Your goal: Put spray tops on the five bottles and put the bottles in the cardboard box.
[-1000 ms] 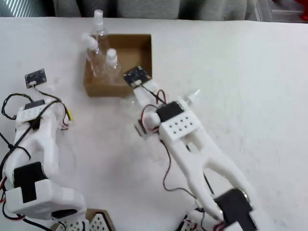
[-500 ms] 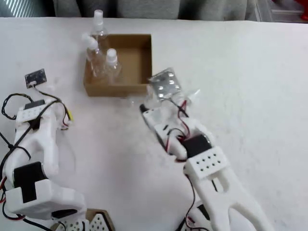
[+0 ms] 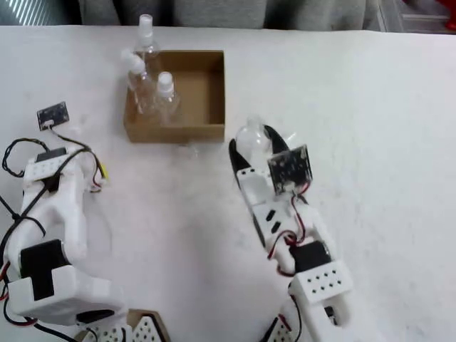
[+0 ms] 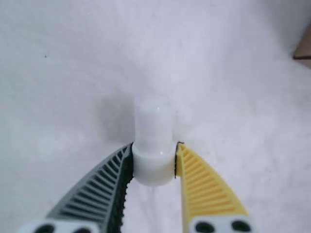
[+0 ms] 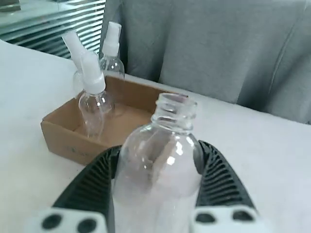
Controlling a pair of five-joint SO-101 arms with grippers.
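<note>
Your right gripper (image 3: 253, 144) is clamped around the uncapped clear bottle (image 5: 160, 145), upright just beside the cardboard box (image 3: 174, 132), and your left gripper (image 4: 153, 150) pinches a white spray top (image 4: 153, 126), so hold the bottle vertical and line the top squarely over its open neck.

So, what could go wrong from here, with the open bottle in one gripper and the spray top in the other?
1. The open bottle is smooth and round; it may slip or turn in the right gripper when a top is pressed on.
2. The left gripper holds the spray top near the very tips of its fingers; it could pop out.
3. The bottle is close beside a corner of the cardboard box and could knock it.
</note>
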